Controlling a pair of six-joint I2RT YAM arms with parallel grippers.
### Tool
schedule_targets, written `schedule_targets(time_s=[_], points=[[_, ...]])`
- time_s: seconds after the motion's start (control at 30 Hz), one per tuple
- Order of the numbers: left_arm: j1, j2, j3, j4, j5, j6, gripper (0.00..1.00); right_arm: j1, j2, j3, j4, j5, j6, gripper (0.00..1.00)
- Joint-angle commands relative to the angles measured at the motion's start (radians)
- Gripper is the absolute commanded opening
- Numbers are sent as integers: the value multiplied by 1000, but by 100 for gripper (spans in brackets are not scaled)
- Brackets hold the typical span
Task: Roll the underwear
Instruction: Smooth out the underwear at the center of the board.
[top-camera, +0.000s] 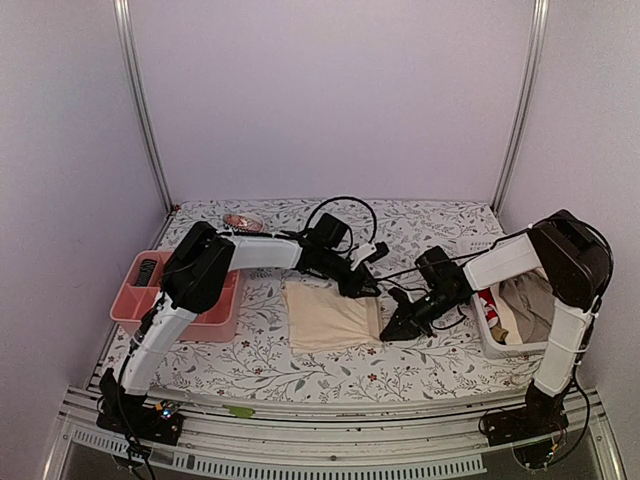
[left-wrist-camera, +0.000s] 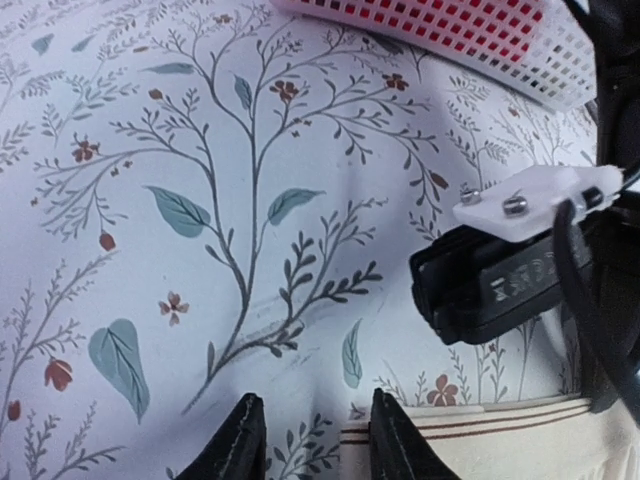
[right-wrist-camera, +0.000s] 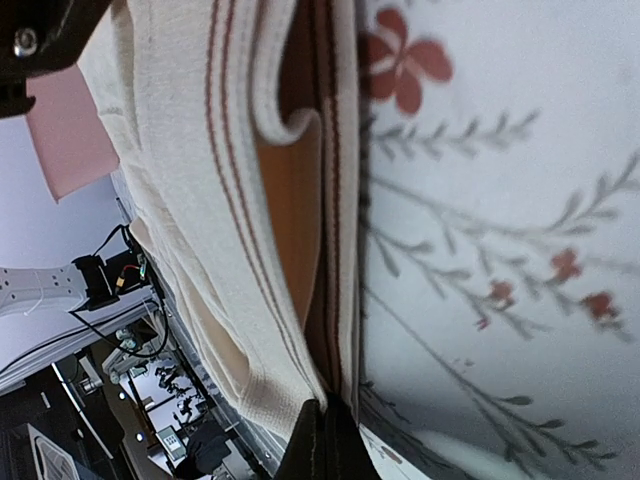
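A cream underwear (top-camera: 330, 315) lies flat on the flowered tablecloth in the middle of the top view. My right gripper (top-camera: 392, 330) sits low at its right edge. In the right wrist view that gripper (right-wrist-camera: 326, 440) is shut on the striped waistband of the underwear (right-wrist-camera: 200, 150), lifting the edge so the cloth gapes. My left gripper (top-camera: 368, 287) hovers at the garment's far right corner. In the left wrist view it (left-wrist-camera: 315, 440) stands open over bare tablecloth, its right finger (left-wrist-camera: 395, 445) against the waistband corner of the underwear (left-wrist-camera: 510, 440).
A pink divided tray (top-camera: 150, 310) stands at the left under the left arm. A white mesh basket (top-camera: 500, 348) with more cloth (top-camera: 530, 300) sits at the right. A small pinkish object (top-camera: 243, 222) lies at the back. The right arm's black wrist (left-wrist-camera: 500, 285) is close beside the left gripper.
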Motion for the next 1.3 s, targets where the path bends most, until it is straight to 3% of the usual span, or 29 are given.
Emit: schedule_targets(time_s=[0.0, 0.2, 0.33, 0.47, 0.63, 0.83, 1.1, 1.27], points=[[22, -107, -13, -101, 26, 42, 37, 47, -25, -68, -24, 29, 56, 0], [84, -333, -214, -63, 85, 16, 39, 51, -83, -84, -9, 25, 103, 0], [128, -501, -429, -65, 109, 31, 40, 47, -149, -19, -65, 56, 105, 34], [140, -599, -625, -75, 80, 46, 40, 18, -203, 41, -126, 82, 79, 46], [139, -699, -768, -100, 21, 36, 38, 6, -171, 145, -209, 140, 3, 45], [123, -834, -942, -145, -24, 135, 33, 59, -80, 260, -204, 11, -50, 35], [63, -881, -1026, -223, -92, 267, 30, 107, 46, 233, -149, -99, -81, 28], [17, -870, -1036, -208, -127, 299, 32, 105, 116, 198, -139, -83, -104, 26]])
